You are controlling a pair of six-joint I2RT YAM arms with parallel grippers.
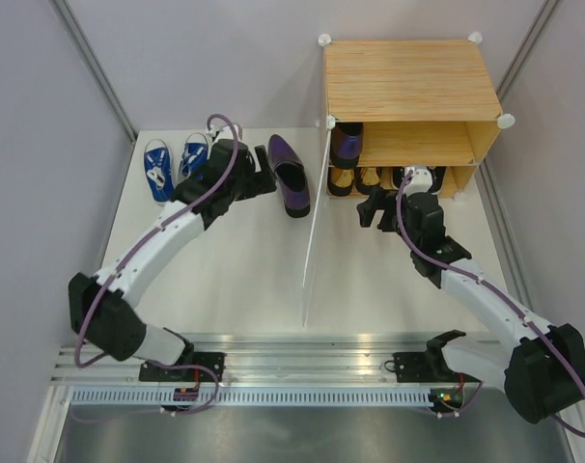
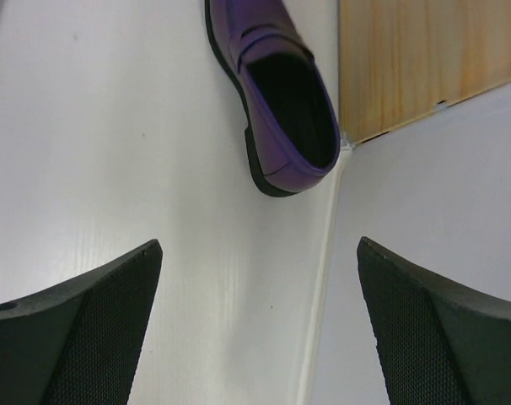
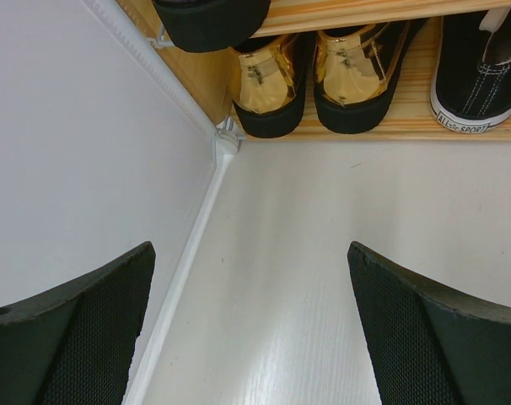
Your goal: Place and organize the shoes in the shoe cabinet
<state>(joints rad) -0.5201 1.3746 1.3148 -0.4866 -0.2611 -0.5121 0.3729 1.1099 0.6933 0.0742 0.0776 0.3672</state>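
Wood-grain cabinet [image 1: 408, 77], white door [image 1: 315, 231] swung open. On lower shelf: gold pair [image 3: 350, 67] and a black shoe [image 3: 479, 67]; one purple shoe [image 1: 346, 143] above. Outside, left of door: second purple shoe [image 1: 290, 176] and blue sneakers [image 1: 174, 166].

Purple shoe [image 2: 277, 93] toe cropped; black shoe [image 3: 468, 59] cut by edge.

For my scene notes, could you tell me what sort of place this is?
Likely a robotics lab cell: plain grey partition walls, two arms bolted to a metal rail, and a shoe cabinet.
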